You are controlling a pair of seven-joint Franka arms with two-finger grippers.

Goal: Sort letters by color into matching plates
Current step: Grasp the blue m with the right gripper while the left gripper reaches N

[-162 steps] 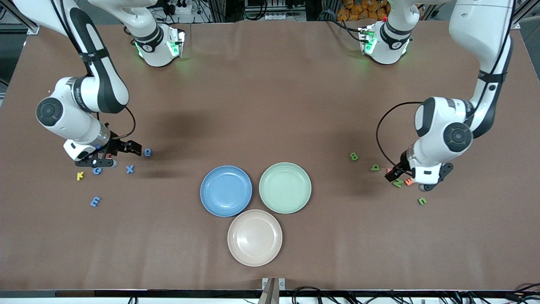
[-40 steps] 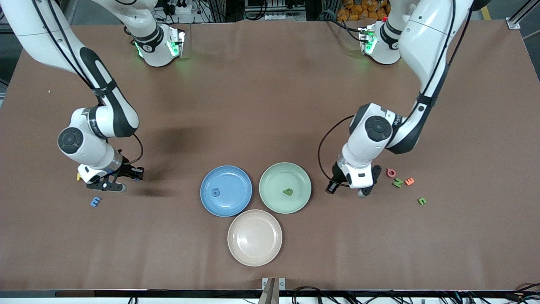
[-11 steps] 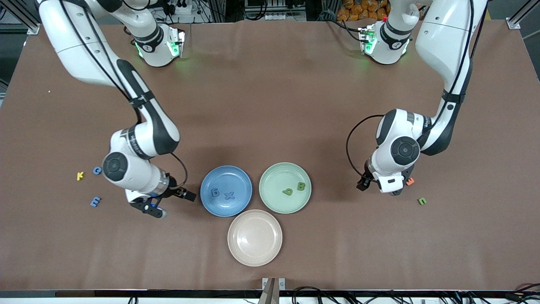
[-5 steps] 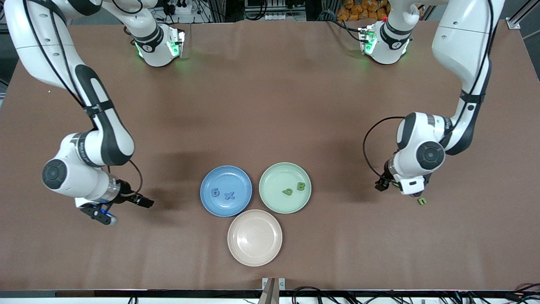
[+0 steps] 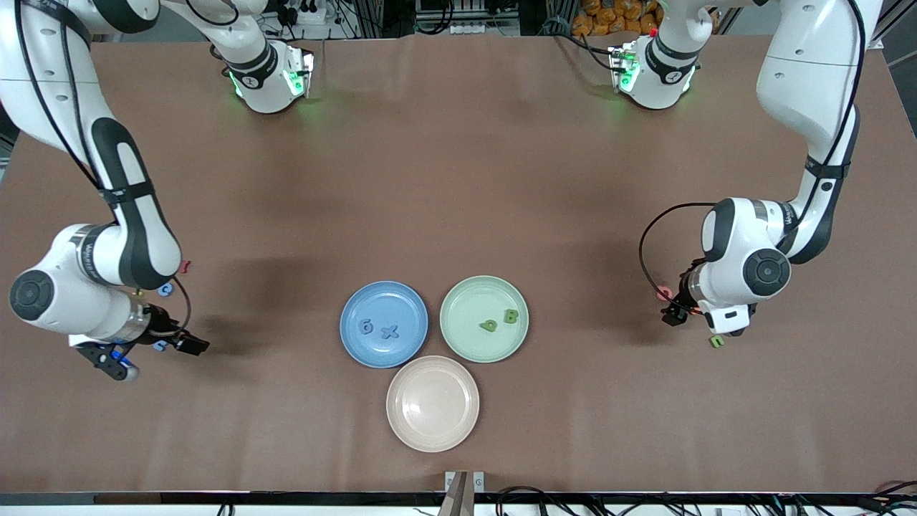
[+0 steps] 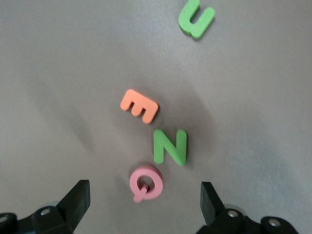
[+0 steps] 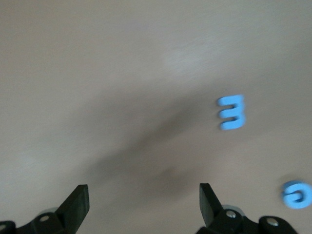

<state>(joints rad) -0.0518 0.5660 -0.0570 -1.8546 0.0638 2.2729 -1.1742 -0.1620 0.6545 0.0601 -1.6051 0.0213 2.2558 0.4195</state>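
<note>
Blue plate (image 5: 384, 324) held two blue letters (image 5: 378, 330), green plate (image 5: 484, 318) two green letters (image 5: 499, 320), while the right gripper (image 7: 144, 207), jaws spread, hung over a loose blue E (image 7: 231, 112) and the left gripper (image 6: 145, 204), jaws spread, over a green N (image 6: 169, 146).

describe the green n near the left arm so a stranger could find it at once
At the left arm's end of the table, under the open left gripper, four small foam letters lie together. The green N sits between the orange E and the pink Q, apart from the green U.
</note>
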